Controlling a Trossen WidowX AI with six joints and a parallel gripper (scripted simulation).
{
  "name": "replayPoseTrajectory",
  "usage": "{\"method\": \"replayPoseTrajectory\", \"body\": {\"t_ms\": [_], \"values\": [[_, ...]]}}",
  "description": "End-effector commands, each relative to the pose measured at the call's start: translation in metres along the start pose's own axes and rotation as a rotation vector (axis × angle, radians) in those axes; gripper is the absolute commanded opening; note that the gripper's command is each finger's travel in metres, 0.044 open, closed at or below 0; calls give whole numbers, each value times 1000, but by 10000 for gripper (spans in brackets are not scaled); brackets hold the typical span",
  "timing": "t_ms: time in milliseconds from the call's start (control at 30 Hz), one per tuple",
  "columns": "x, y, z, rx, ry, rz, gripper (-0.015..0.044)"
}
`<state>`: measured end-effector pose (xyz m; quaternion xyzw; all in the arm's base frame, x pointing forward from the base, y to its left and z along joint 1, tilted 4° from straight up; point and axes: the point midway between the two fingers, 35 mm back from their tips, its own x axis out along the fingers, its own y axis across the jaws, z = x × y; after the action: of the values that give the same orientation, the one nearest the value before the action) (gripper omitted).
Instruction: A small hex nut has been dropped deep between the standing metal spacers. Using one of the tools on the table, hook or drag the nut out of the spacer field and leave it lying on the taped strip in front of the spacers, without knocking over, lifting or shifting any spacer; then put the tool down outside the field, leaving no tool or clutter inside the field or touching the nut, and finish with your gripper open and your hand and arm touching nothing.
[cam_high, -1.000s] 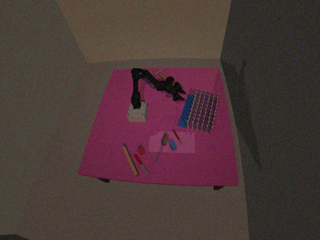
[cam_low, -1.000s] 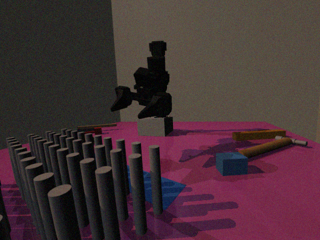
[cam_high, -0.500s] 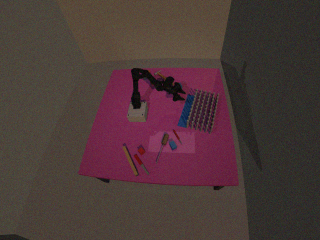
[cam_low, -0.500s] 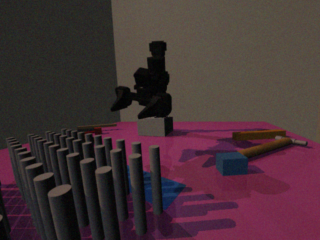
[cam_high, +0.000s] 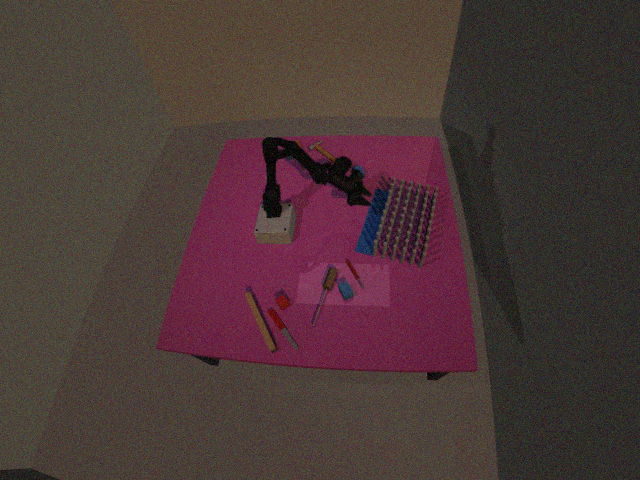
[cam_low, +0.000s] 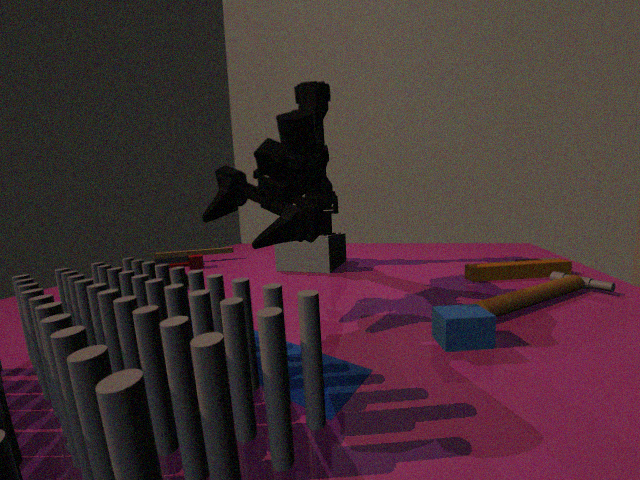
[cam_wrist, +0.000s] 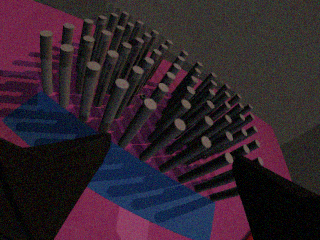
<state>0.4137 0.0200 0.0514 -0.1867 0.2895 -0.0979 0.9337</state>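
Observation:
The grey metal spacers (cam_high: 433, 198) (cam_low: 212, 382) (cam_wrist: 115, 105) stand upright in rows, with the blue taped strip (cam_high: 366, 240) (cam_low: 360, 370) (cam_wrist: 197, 225) along their front. A small dark speck (cam_wrist: 142, 96) between spacers may be the nut; I cannot be sure. My gripper (cam_high: 370, 199) (cam_low: 230, 233) (cam_wrist: 174, 151) is open and empty, raised near the strip's far end and pointing toward the field. The wooden-handled hammer-like tool (cam_high: 324, 152) (cam_low: 532, 296) lies at the back. A tan-handled screwdriver (cam_high: 329, 279) and a red-handled tool (cam_high: 276, 317) lie at the front.
A blue block (cam_high: 358, 169) (cam_low: 465, 330) lies by the hammer-like tool, near a yellow bar (cam_low: 516, 271). Toward the front lie another blue block (cam_high: 345, 289), a small red stick (cam_high: 353, 271), a red block (cam_high: 282, 301) and a long wooden bar (cam_high: 261, 320).

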Motion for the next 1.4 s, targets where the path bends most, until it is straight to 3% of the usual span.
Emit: {"method": "replayPoseTrajectory", "body": {"t_ms": [0, 400, 800, 1200, 1367], "values": [[17, -66, -21, -277, 167, -97, 440], [8, -192, -88, -784, 589, -25, 440], [-50, -289, -155, -1262, 921, 342, 440], [-57, -296, -161, -1296, 940, 387, 440], [-22, -278, -195, -1296, 939, 386, 440]]}}
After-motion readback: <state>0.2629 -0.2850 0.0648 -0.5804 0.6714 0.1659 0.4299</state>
